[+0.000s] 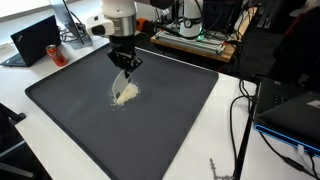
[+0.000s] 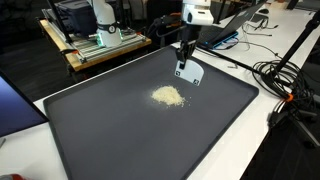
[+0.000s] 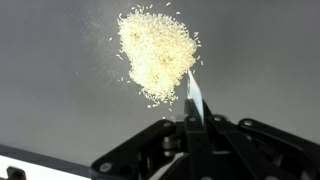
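A small pile of pale grains (image 1: 125,94) lies on a large dark mat (image 1: 170,120); it shows in both exterior views (image 2: 168,95) and in the wrist view (image 3: 157,50). My gripper (image 1: 125,62) (image 2: 186,55) (image 3: 190,125) is shut on a thin flat white scraper card (image 1: 122,82) (image 2: 190,72) (image 3: 193,95). The card hangs down from the jaws, edge on in the wrist view. Its lower edge is in the air, well above the mat.
The mat (image 2: 120,130) lies on a white table. A black laptop (image 1: 35,40) stands at one corner. A wooden bench with equipment (image 1: 195,40) (image 2: 100,45) is behind. Cables (image 1: 243,110) (image 2: 290,80) trail beside the mat's edge.
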Motion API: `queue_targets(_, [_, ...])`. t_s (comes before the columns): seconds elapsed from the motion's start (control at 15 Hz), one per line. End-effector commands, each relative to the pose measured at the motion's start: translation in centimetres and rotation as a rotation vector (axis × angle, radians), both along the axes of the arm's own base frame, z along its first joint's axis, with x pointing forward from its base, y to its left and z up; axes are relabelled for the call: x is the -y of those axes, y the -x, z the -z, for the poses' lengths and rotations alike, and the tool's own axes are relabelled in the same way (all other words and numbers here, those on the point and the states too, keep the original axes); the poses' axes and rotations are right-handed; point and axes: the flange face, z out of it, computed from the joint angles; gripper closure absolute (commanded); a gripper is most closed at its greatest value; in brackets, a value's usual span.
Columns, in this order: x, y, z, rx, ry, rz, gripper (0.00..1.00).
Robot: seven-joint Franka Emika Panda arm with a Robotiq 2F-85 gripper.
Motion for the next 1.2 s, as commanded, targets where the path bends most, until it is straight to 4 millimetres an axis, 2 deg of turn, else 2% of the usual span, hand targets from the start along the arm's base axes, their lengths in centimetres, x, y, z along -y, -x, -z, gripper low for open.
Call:
queue_targets(0.0, [3.7,1.2,-1.3,-0.043,-0.098,0.065,0.99])
queue_targets(0.2, [5.8,2.2,-1.1,-0.045,-0.135,0.104,0.99])
queue_targets(0.4, [6.9,3.8,-0.2,-0.026,-0.145,0.122,0.99])
queue_targets(0.47, [6.4,2.0,-0.1,-0.037,-0.115,0.119,0.96])
queue_targets(0.73, [6.7,3.1,0.5,-0.038,-0.121,0.127,0.96])
queue_targets(0.8, [6.7,3.2,0.4,-0.038,-0.121,0.128,0.99])
queue_targets(1.13, [5.9,4.1,2.5,-0.035,-0.133,0.105,0.99])
